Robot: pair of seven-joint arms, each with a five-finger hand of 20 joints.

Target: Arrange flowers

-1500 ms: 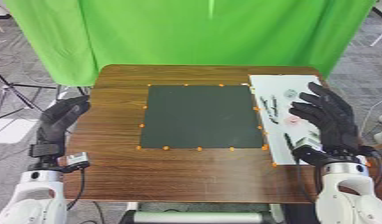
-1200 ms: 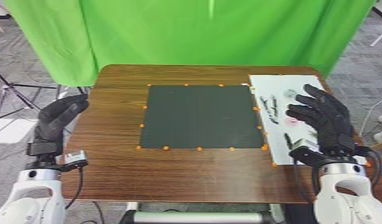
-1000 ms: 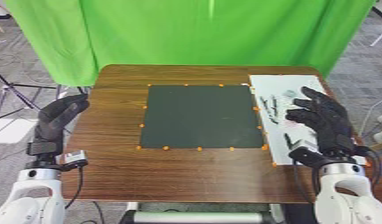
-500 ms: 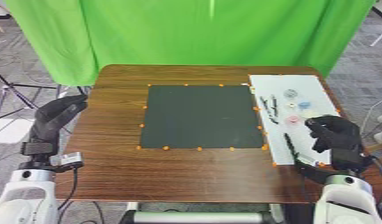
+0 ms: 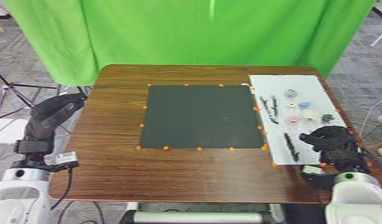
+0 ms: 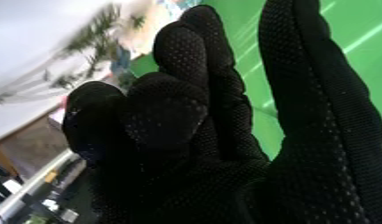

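The artificial flowers are laid out on a white board [image 5: 307, 82] at the right side of the bench [image 5: 187, 175]: pink [image 5: 292, 119], blue [image 5: 304, 105], cream [image 5: 312, 114] and dark [image 5: 327, 118] blooms are grouped near one another. Dark stems [image 5: 274, 106] are set beside them. The right hand [image 5: 330, 139] is held over the board's near part, partly open, fingers loosely bent, nothing gripped. The left hand [image 5: 52, 114] is held open beyond the bench's left edge, nothing gripped.
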